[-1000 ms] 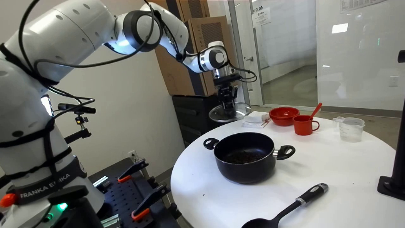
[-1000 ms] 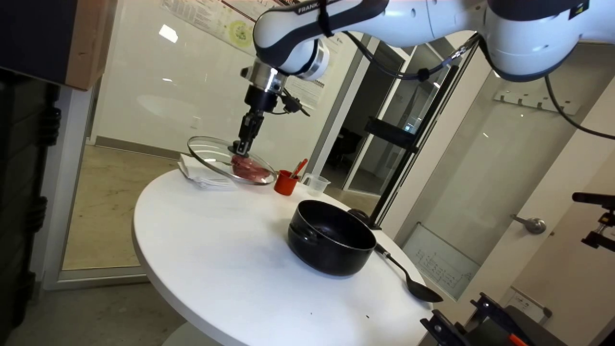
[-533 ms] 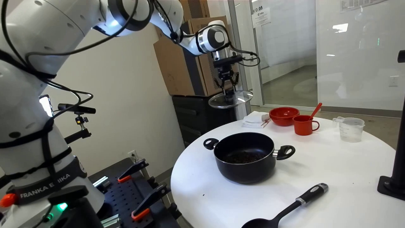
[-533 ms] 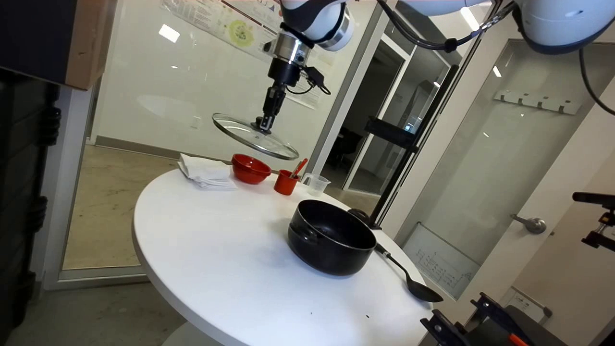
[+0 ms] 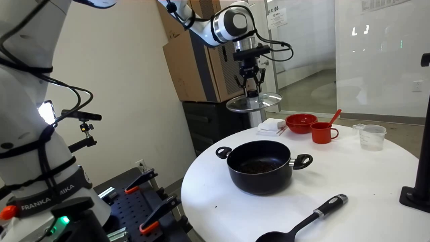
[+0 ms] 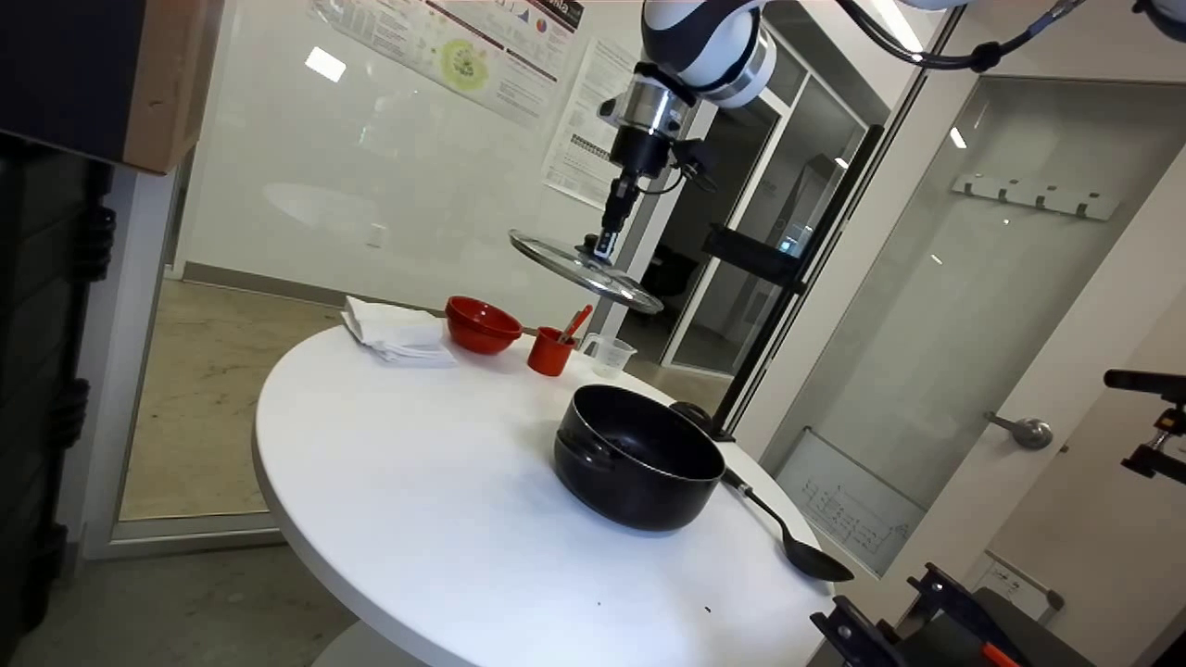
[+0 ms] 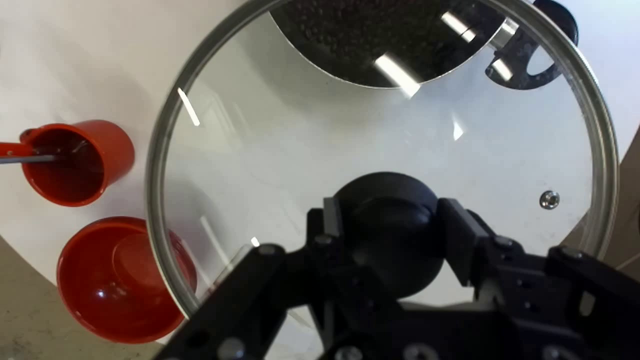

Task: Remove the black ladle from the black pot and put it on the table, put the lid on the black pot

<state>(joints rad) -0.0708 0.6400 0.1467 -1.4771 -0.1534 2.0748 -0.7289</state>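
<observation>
A clear glass lid (image 5: 235, 105) with a metal rim hangs in the air, above and behind the pot. My gripper (image 7: 390, 225) is shut on its black knob, one pad (image 7: 460, 235) against each side. In an exterior view the lid (image 6: 563, 261) is well above the table (image 6: 417, 482). The black pot (image 5: 260, 183) stands uncovered on the white table, dark bits in its bottom. Part of the pot (image 7: 380, 45) shows through the glass in the wrist view. The black ladle (image 5: 332, 205) lies on the table beside the pot, bowl (image 6: 817, 561) included.
Behind the pot are red bowls (image 5: 301, 123), a red mug (image 5: 321, 133) with a red spoon, a clear measuring cup (image 5: 372, 138) and white napkins (image 6: 394, 332). A black post (image 5: 421, 174) rises at the table's side. Cardboard boxes (image 5: 198, 67) stand behind the arm.
The gripper has raised the lid higher and carried it to the right in both exterior views. The grip on the knob is unchanged. Pot and ladle have not moved.
</observation>
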